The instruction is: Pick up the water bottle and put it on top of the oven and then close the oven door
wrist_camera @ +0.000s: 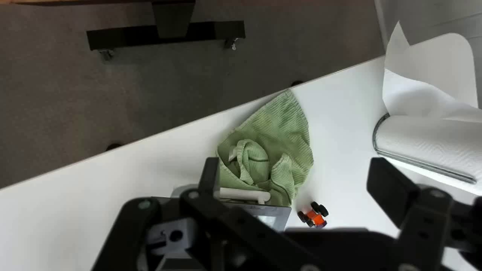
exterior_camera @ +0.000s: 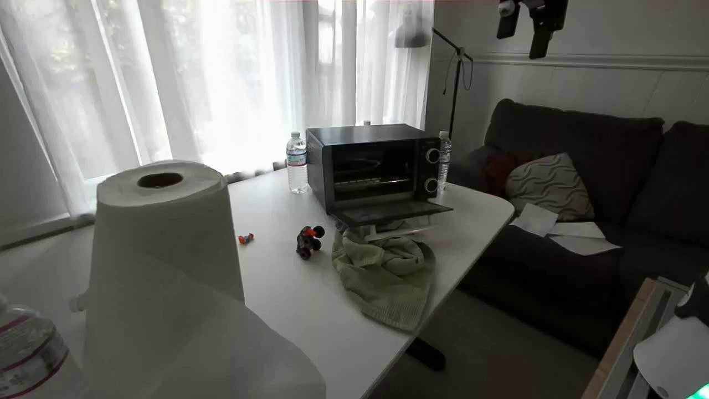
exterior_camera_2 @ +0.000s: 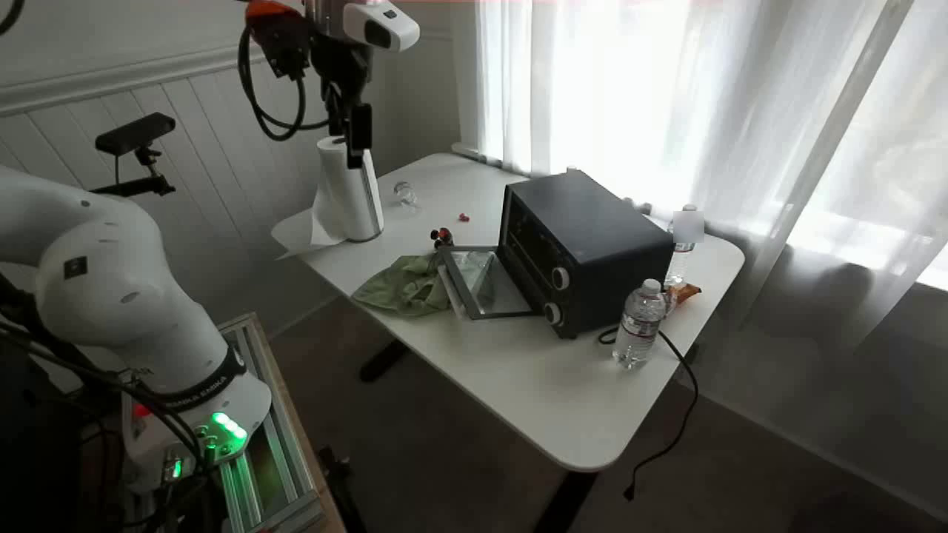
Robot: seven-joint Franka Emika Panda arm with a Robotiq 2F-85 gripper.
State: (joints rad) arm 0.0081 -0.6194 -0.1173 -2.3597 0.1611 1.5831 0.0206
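The oven [exterior_camera: 365,134] stands on the white table, also in an exterior view [exterior_camera_2: 592,215]. Its door [exterior_camera: 394,211] hangs open, folded down flat; it also shows in an exterior view [exterior_camera_2: 485,285] and partly in the wrist view [wrist_camera: 278,218]. Clear bottles stand upright beside the oven: one left of it [exterior_camera: 297,166], one by its control panel [exterior_camera: 443,160], also seen from the other side [exterior_camera_2: 641,326], and one behind it [exterior_camera_2: 678,263]. I cannot tell which is the water bottle. My gripper [exterior_camera: 523,36] is open and empty, high above the table; the wrist view [wrist_camera: 293,169] shows its fingers wide apart.
A green cloth [exterior_camera: 388,271] lies before the door, with a toy car [exterior_camera: 308,242] beside it. A paper towel roll [exterior_camera: 166,238] and another bottle [exterior_camera: 30,354] stand at the near end. A bottle lies on its side [exterior_camera_2: 405,194]. A cord [exterior_camera_2: 685,370] hangs off the table.
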